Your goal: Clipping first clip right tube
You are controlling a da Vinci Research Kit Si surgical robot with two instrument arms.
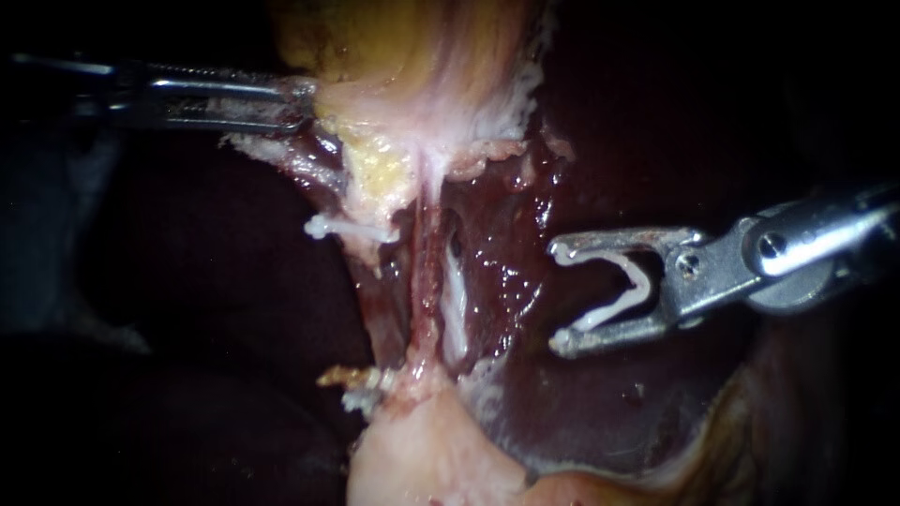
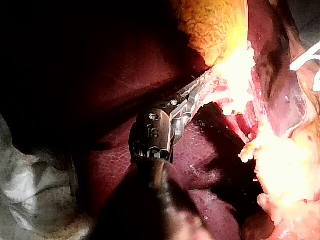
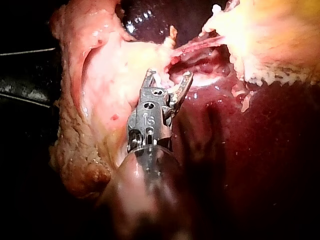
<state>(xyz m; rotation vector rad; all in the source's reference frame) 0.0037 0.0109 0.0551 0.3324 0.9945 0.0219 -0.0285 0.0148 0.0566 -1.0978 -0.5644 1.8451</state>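
Observation:
Two tubes run down the middle of the endoscope view: a darker reddish left tube (image 1: 427, 267) and a thin reddish right tube (image 1: 456, 305). My right instrument (image 1: 561, 298) comes in from the right. Its jaws stand wide apart with a white V-shaped clip (image 1: 626, 281) seated between them, touching both. They hang to the right of the right tube, clear of it. In the right wrist view the same instrument (image 3: 167, 78) points at the tubes with the clip (image 3: 156, 78) inside. My left instrument (image 1: 300, 103) is shut on the edge of the yellowish gallbladder (image 1: 412, 56), also seen in the left wrist view (image 2: 200, 91).
Dark red liver (image 1: 619, 112) lies behind and to the right of the tubes. A short white clip-like piece (image 1: 328, 226) sits across the left tube. Pale fatty tissue (image 1: 422, 459) sits below their lower ends.

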